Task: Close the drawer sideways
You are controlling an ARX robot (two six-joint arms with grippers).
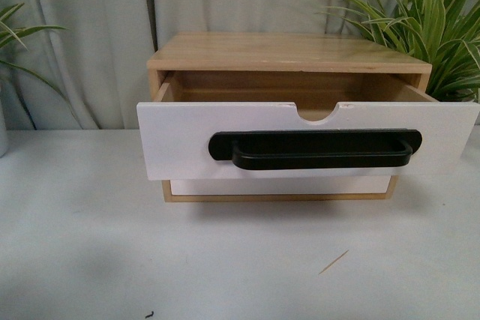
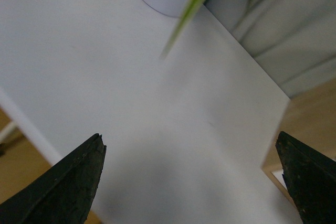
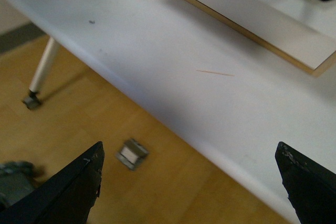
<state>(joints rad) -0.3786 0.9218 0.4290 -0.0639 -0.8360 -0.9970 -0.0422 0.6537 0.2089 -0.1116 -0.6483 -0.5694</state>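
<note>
Table [image 1: 90, 245] near the front is bare apart from a thin wooden sliver [image 1: 333, 262] at about 5 o'clock from centre. Drawer [image 1: 180, 140] sits mid-frame, pulled well out of the wooden case [image 1: 285, 52], with its white front facing the camera. Black bar handle [image 1: 319, 149] runs across it, and the half-round notch [image 1: 316, 113] is at 12 o'clock on its top edge. Plain white front [image 1: 277, 186] underneath sits back in the case, not our target. Plant [image 1: 431, 20] stands at 2 o'clock behind the case. Neither arm shows in the front view. Left gripper [image 2: 189, 140]: jaws spread wide, nothing between them, bare table below. Right gripper [image 3: 189, 148]: same, wide and empty, over the table's near edge with floor [image 3: 157, 192] under it. Step in hand = approach, with no contact yet. Next move, my read: bring one arm up to the drawer front, lay a finger's flank flat on the white panel near the handle's middle, and push straight toward 12 o'clock. An off-centre push would likely rack the drawer or skid the case across the table.
</note>
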